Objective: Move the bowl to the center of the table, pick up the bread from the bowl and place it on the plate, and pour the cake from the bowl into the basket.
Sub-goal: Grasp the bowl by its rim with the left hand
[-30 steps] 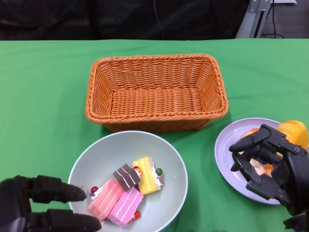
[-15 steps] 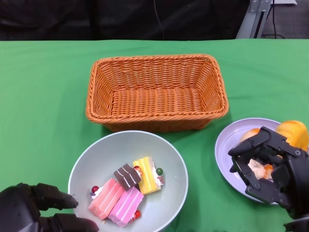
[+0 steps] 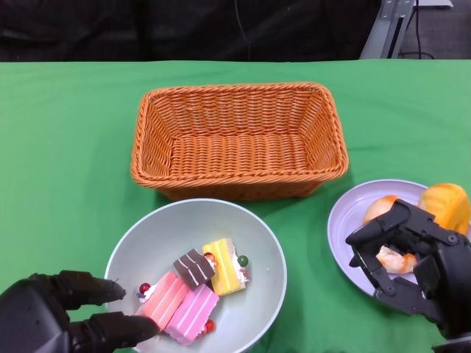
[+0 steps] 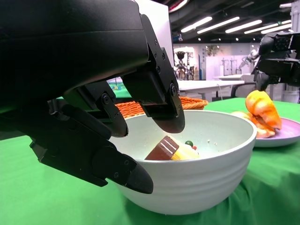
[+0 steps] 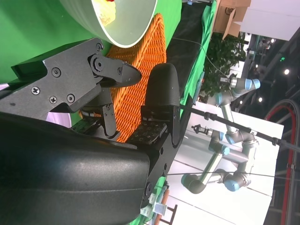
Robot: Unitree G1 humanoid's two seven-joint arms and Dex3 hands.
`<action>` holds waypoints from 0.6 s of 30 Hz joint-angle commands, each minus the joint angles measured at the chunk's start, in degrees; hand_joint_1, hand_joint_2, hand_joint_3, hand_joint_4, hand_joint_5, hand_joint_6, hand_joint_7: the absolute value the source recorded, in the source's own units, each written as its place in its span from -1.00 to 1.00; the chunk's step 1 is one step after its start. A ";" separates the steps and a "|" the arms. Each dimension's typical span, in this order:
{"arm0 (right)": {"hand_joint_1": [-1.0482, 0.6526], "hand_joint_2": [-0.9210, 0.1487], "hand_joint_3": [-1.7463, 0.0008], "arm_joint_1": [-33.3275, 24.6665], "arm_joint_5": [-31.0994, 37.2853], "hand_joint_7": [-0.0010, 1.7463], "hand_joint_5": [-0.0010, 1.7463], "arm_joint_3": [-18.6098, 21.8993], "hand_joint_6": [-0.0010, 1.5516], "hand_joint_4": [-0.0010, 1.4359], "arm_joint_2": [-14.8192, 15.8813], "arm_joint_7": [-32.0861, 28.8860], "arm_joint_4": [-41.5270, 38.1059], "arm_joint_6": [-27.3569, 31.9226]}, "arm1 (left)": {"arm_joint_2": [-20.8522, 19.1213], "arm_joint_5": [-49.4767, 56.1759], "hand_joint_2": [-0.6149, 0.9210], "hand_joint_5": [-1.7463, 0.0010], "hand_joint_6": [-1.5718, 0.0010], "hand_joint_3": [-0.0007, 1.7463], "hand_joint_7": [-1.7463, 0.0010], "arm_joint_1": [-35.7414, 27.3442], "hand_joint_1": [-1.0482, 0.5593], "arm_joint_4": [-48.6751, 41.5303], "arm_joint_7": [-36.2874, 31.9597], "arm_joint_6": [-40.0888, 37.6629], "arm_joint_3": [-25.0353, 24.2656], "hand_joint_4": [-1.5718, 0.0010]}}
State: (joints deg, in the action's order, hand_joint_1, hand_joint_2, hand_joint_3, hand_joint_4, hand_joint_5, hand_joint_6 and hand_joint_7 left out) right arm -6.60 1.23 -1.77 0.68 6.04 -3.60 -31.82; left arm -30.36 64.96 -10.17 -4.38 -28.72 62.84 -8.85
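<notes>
A pale green bowl sits near the table's front edge and holds several cake slices in pink, yellow and brown. In the left wrist view the bowl is close up. My left hand is at the bowl's left rim with its fingers apart. The fingertips reach over the rim. Orange bread lies on the lilac plate at the right. My right hand hovers over the plate's near side, fingers slightly apart, holding nothing.
An orange wicker basket stands empty just behind the bowl, almost touching its far rim. Green cloth covers the table. In the right wrist view the basket and the bowl lie beyond my right hand.
My left hand drew back, then came forward again to the bowl's left rim. My right hand slid a little toward the table's near edge, uncovering more of the bread.
</notes>
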 commanded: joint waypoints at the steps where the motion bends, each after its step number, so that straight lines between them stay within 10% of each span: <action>1: 0.13 -0.57 0.26 -0.25 -0.34 0.27 0.62 0.07 -0.02 0.01 0.34 -0.12 0.15 -0.36 | -3.07 -0.91 0.67 1.00 -0.21 -1.00 1.00 -0.22 -0.20 0.52 -0.63 -2.02 2.54 -0.25; 18: 0.15 -0.62 0.32 -3.10 -0.50 0.26 0.62 -0.82 -0.02 0.01 -0.14 -0.68 3.35 0.42 | -7.52 -2.93 0.67 1.00 -0.20 -1.00 1.00 0.33 -0.27 1.71 -0.90 -11.70 12.05 -0.24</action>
State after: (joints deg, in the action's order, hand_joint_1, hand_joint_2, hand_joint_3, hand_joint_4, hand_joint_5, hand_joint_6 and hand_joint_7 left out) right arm -9.26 1.19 -2.90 0.45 5.66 -1.22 -31.77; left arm -36.53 62.25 -9.85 -3.22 -28.93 51.89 2.65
